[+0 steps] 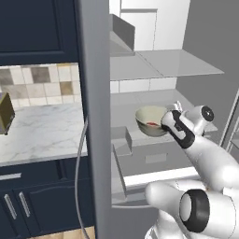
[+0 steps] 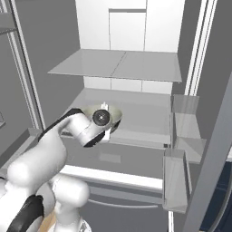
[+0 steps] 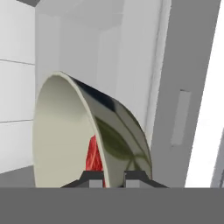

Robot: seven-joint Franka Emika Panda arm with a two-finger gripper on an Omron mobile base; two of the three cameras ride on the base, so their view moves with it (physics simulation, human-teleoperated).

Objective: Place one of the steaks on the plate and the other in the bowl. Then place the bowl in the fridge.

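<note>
Pinching the bowl's [image 1: 150, 120] rim, the gripper [image 1: 169, 122] reaches over a fridge [image 1: 186, 65] shelf; a steak [image 1: 152, 124] lies inside. Right base view: bowl [image 2: 114, 114] beyond the wrist. Hand view: fingertips [image 3: 92, 177] straddle the rim, steak [image 3: 93, 154] just left.

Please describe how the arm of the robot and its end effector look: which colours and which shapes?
The arm is made of glossy white, rounded segments with black bands at the joints and round black caps with grey centres. The end effector has two small, dark, blocky finger tips with paler grey pads. No cables or markings are visible.
</note>
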